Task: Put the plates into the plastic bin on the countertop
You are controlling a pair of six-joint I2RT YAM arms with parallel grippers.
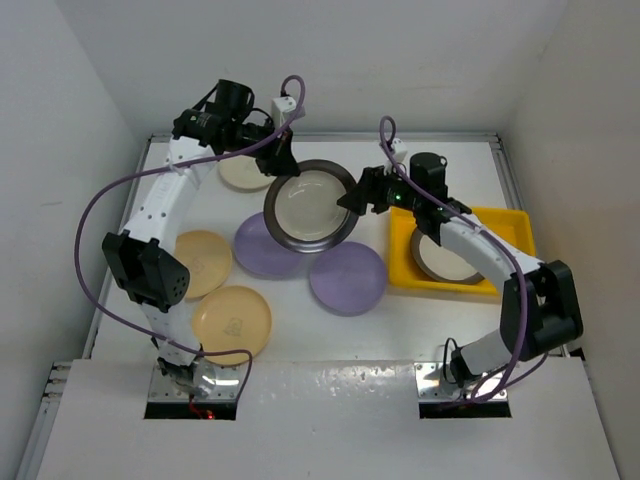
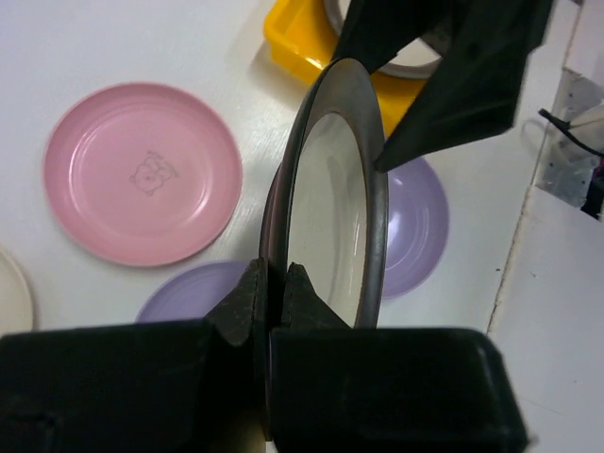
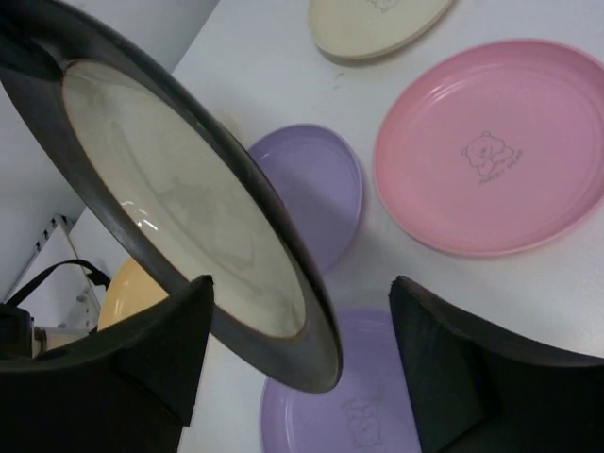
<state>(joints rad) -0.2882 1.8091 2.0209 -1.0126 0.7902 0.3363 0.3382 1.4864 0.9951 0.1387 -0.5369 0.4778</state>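
A silver-rimmed plate hangs tilted above the countertop. My left gripper is shut on its far rim; in the left wrist view the fingers pinch the dark edge of this plate. My right gripper stands open at its right edge. In the right wrist view the near rim of the plate lies between the spread jaws of the right gripper, with a gap to the right finger. The yellow plastic bin holds another silver plate.
A pink plate lies under the lifted one. Two lavender plates lie mid-table, two tan-yellow plates at the near left, and a cream plate at the far left. Walls close in three sides.
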